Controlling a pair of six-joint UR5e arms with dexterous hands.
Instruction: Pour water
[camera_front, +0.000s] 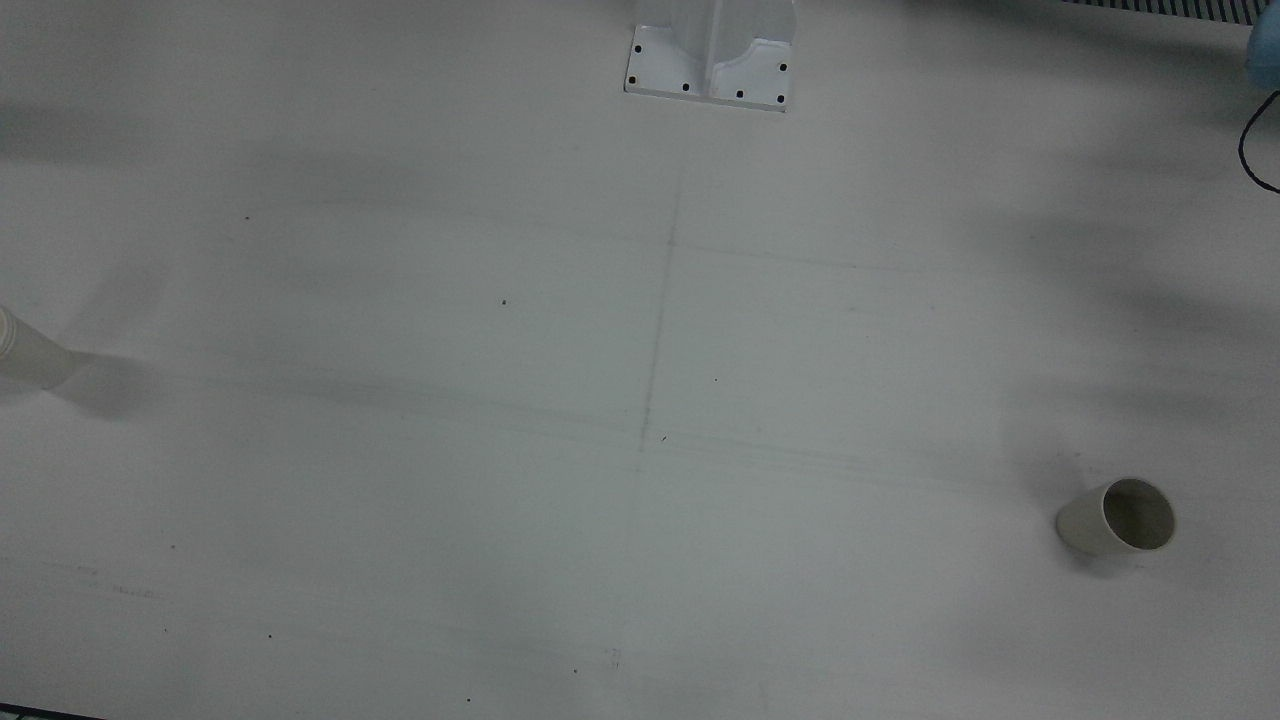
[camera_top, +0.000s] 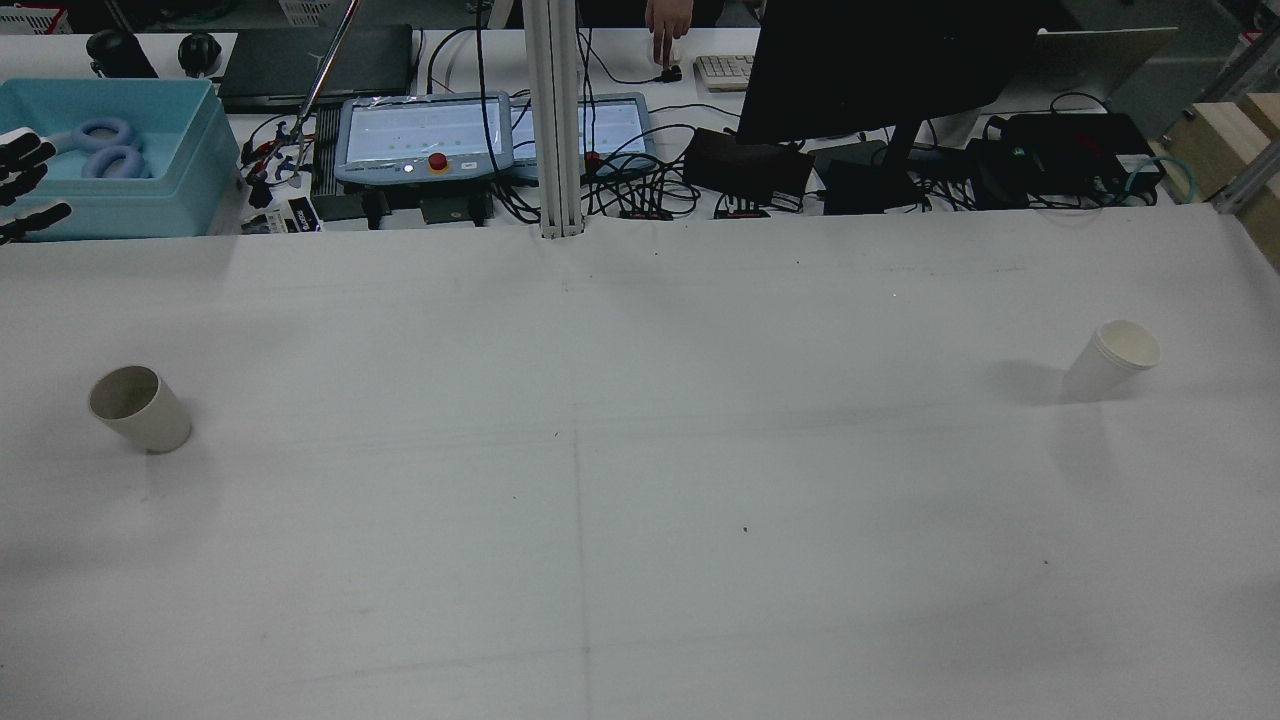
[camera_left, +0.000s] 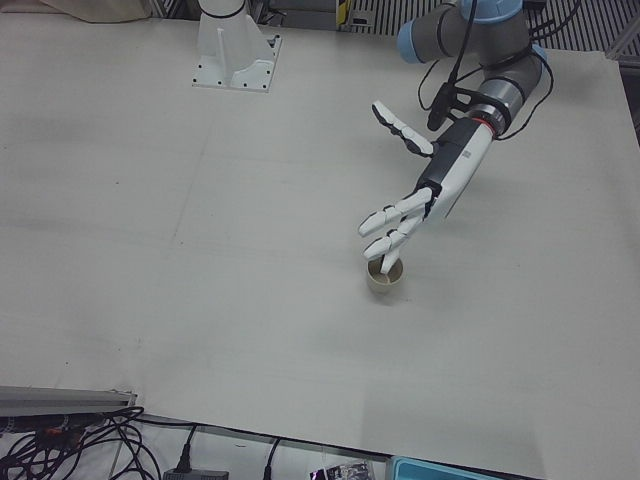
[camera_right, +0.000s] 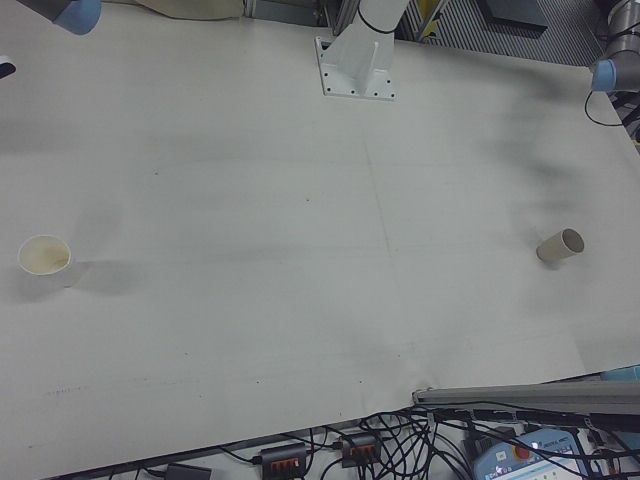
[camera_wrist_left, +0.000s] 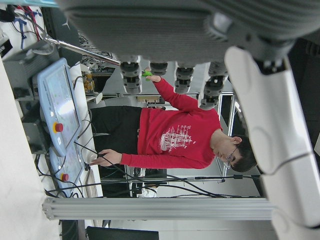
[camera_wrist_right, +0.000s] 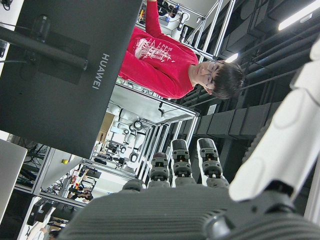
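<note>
Hovering spread and empty over the tan cup (camera_left: 385, 279) near the table's (camera_left: 200, 300) left edge, the left hand (camera_left: 405, 215) could tip it — the cup is light; the right hand's (camera_wrist_right: 190, 195) fingers look extended, grasping nothing.

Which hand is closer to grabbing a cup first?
The left hand: it hangs open near the left cup. The right hand appears only in its own camera and at the edge of the right-front view, away from the other cup.

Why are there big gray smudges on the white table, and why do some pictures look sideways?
Front view: the gray patches on the table are soft shadows, and the beige cup casts one too. Left-front view: the left hand hangs above that cup. Left hand view: the picture lies on its side, so the person looks tipped over.
</note>
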